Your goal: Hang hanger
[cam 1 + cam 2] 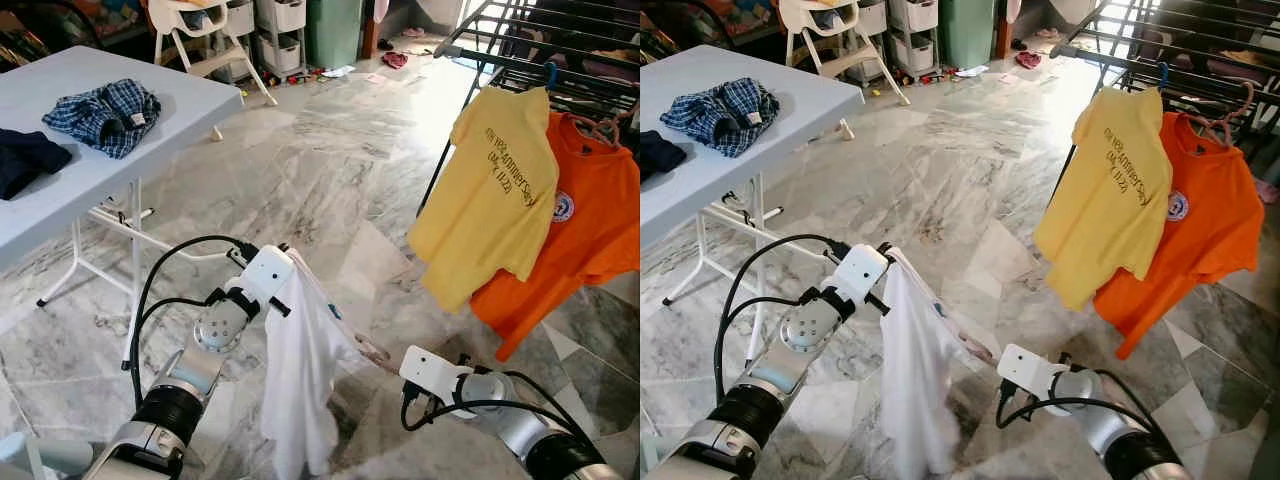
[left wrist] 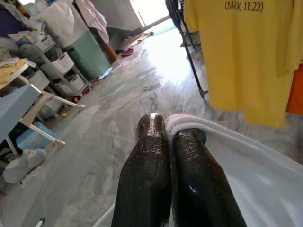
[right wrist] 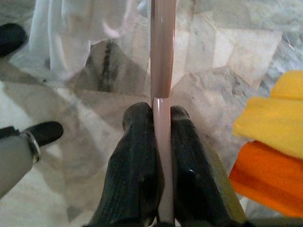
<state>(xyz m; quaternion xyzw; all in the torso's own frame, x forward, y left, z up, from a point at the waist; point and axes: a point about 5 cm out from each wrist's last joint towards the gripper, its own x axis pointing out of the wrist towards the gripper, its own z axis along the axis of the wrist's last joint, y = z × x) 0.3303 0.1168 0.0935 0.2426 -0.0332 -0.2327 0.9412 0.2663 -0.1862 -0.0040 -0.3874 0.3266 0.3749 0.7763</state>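
Desk (image 1: 180, 110): far left, carries a plaid shirt (image 1: 105, 115) and a dark garment (image 1: 25, 160); not part of this step.
Left claw (image 2: 166, 130): clenched on the collar of the white shirt (image 1: 300, 390), forearm raised and angled up so the cloth hangs free above the floor.
Hanger (image 3: 162, 56): pink, slanting from the shirt's neck down to my right; I judge I hold it only with my right claw, and the collar with my left, to keep shirt and hanger together.
Right claw (image 3: 161, 123): low, arm reaching inward, clamped on the hanger's bar.
Rack (image 1: 520, 65): far right, well apart, with a yellow shirt (image 1: 495, 195) and an orange shirt (image 1: 585, 215); likely my target.
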